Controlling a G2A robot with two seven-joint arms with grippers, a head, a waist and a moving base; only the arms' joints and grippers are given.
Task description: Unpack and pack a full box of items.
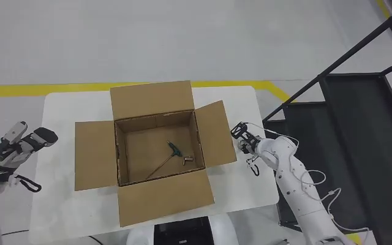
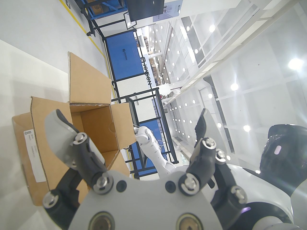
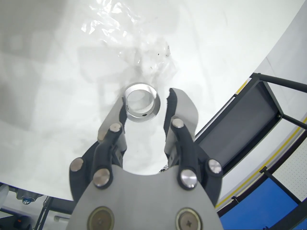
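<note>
An open cardboard box [image 1: 159,98] stands in the middle of the white table [image 1: 245,101], all flaps folded out. Inside lie a thin T-handle tool [image 1: 168,156] with a green grip and a small metal piece [image 1: 188,161]. My right gripper [image 1: 247,138] is low over the table just right of the box. In its wrist view the right gripper [image 3: 147,98] is open around a metal ring [image 3: 142,106], with a clear plastic bag [image 3: 134,39] just beyond it; one finger touches the ring. My left gripper [image 1: 27,144] hangs open beyond the table's left edge, and the left gripper [image 2: 130,114] holds nothing, with the box [image 2: 91,89] beyond it.
A black metal rack [image 1: 349,122] stands close to the table's right side, near my right arm. Yellow floor tape [image 1: 61,89] runs behind the table. Bare table strips lie on either side of the box flaps.
</note>
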